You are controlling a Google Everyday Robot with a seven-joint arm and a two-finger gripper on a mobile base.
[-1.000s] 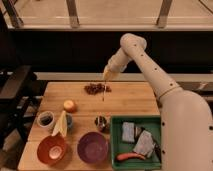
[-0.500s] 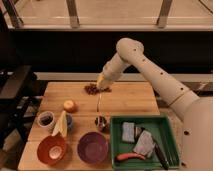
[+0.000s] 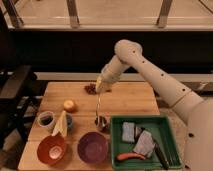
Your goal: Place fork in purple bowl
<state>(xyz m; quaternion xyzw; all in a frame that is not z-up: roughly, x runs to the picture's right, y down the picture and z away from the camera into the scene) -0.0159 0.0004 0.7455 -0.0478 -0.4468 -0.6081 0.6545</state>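
The pincer [image 3: 101, 88] hangs over the far part of the wooden table [image 3: 130, 102], at the end of the white arm [image 3: 150, 70] that reaches in from the right. A slim pale fork [image 3: 98, 106] hangs straight down below it, and the pincer appears to be closed on the fork's top end, though the contact itself is too small to make out cleanly. The fork's lower end sits just above, or perhaps inside, a small dark cup [image 3: 101, 122] directly beneath the pincer; I cannot tell whether it touches the rim.

The purple bowl [image 3: 93, 147] lies well below the pincer toward the near edge of the table, a touch to its left. Left of that bowl is an orange-red bowl [image 3: 51, 148], the wrong target. Right of the pincer's line and nearer sits a green tray [image 3: 169, 131].

To do this step well, I judge the fork should first rise enough for its tip to clear the cup, or the cup may tip. Then the arm carries it toward the near edge, keeping it vertical so it does not swing. Because the fork is about as long as the bowl is wide, lowering it to the bowl's middle before letting go should keep it from toppling over the rim.
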